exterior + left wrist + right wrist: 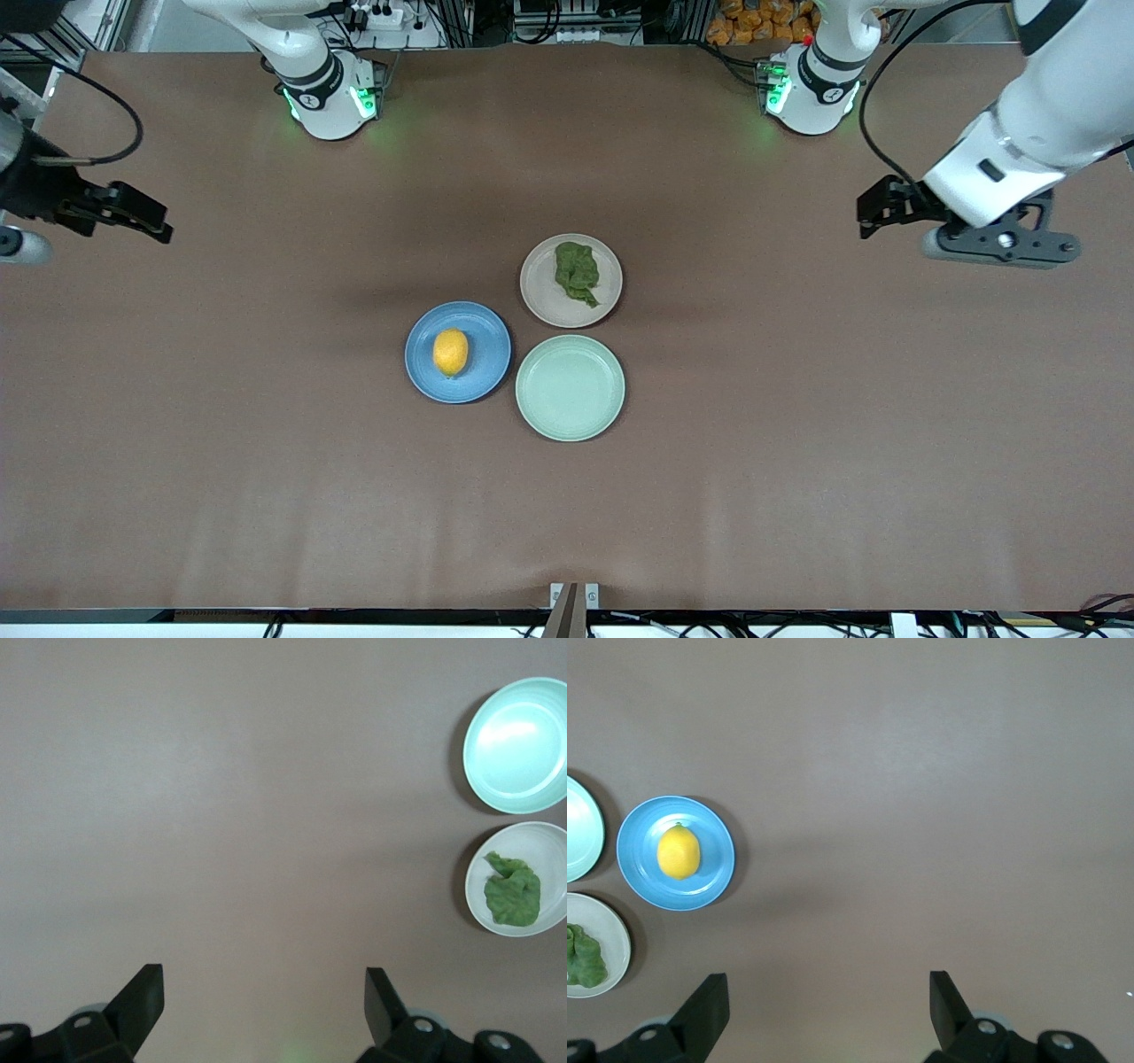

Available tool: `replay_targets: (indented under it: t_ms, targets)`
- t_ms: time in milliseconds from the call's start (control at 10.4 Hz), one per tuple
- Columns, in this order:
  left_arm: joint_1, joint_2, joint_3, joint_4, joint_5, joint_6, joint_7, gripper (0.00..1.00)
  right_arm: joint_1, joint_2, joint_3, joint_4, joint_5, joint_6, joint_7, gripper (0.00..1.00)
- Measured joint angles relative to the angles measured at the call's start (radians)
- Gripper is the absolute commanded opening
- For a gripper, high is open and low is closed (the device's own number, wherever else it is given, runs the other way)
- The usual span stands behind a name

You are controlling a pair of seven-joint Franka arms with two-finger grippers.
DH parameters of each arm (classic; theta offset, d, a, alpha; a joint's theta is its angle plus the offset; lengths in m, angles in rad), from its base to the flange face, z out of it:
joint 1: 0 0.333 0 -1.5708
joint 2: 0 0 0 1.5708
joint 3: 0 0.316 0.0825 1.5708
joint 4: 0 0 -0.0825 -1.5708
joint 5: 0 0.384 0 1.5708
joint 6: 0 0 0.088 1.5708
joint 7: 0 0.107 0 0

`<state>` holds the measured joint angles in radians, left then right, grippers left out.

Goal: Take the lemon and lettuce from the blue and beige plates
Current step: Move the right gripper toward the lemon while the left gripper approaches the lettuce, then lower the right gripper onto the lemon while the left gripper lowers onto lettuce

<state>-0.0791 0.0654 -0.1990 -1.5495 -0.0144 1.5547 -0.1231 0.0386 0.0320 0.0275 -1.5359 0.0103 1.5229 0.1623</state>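
Observation:
A yellow lemon (450, 352) lies on the blue plate (483, 372) mid-table; it also shows in the right wrist view (679, 852) on that plate (713, 877). A green lettuce leaf (576, 272) lies on the beige plate (545, 301), also in the left wrist view (513, 891). My left gripper (870, 217) is open and empty, up over bare table at the left arm's end. My right gripper (152, 221) is open and empty, up over bare table at the right arm's end. Both are well apart from the plates.
An empty pale green plate (570, 387) sits nearest the front camera, close to the other two plates; it shows in the left wrist view (518, 744). The brown table (797, 461) spreads wide around the plates. The arm bases stand at the table's back edge.

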Motion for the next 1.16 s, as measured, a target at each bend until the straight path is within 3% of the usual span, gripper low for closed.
replay_targets:
  t_ms: [579,772,1159]
  targets:
    - [-0.089,0.054,-0.026,-0.135,-0.036,0.157,-0.065,1.0,0.019,0.11,0.165,-0.12,0.029,0.229,0.151,1.0]
    - [-0.157,0.089,-0.035,-0.152,-0.036,0.198,-0.21,1.0,0.033,0.152,0.204,-0.186,0.029,0.358,0.193,1.0]
    - [-0.319,0.209,-0.038,-0.156,-0.001,0.296,-0.519,1.0,0.052,0.242,0.257,-0.229,0.024,0.488,0.254,1.0]
